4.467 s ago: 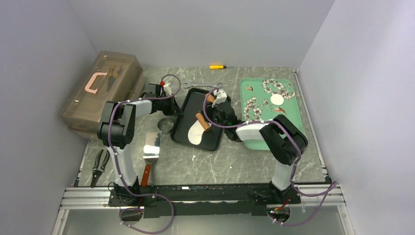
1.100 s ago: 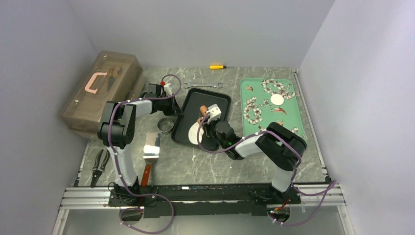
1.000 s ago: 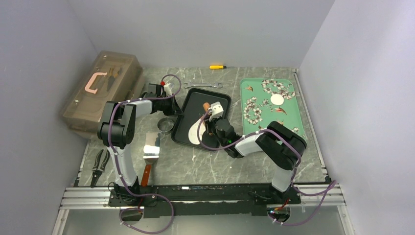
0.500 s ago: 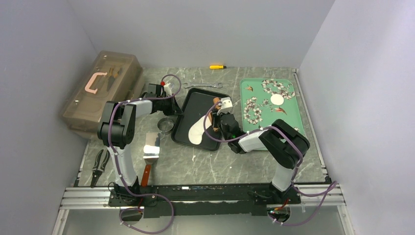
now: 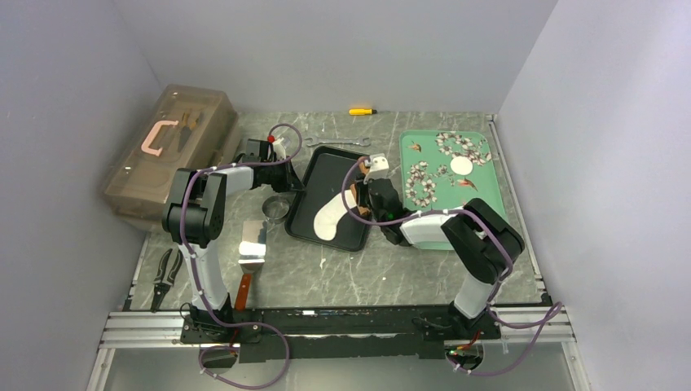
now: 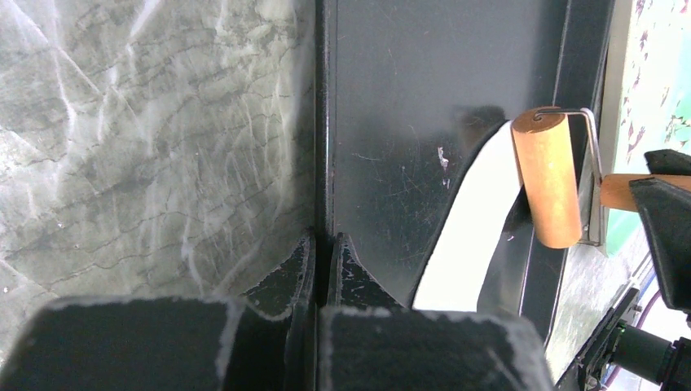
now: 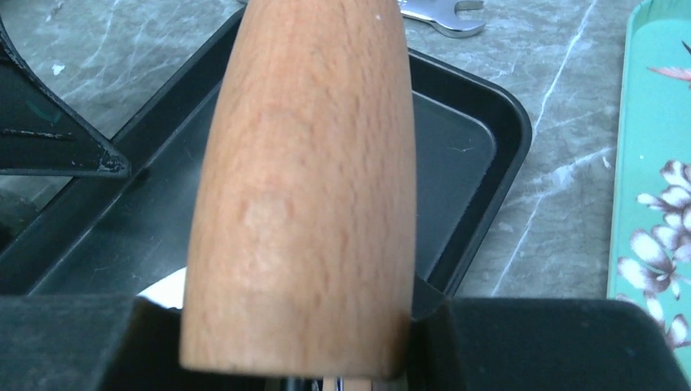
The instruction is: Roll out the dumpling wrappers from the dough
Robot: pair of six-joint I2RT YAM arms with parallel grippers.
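Roller (image 6: 546, 175) now rightward — at dough (image 6: 464, 244) edge

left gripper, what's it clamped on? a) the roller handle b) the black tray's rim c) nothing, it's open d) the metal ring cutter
b: in the left wrist view the left gripper has its fingers shut on the rim of the black tray, while the roller sits across the tray at the dough.

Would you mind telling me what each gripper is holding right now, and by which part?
The right gripper holds the wooden roller by its handle; the left gripper pinches the black tray by its rim.
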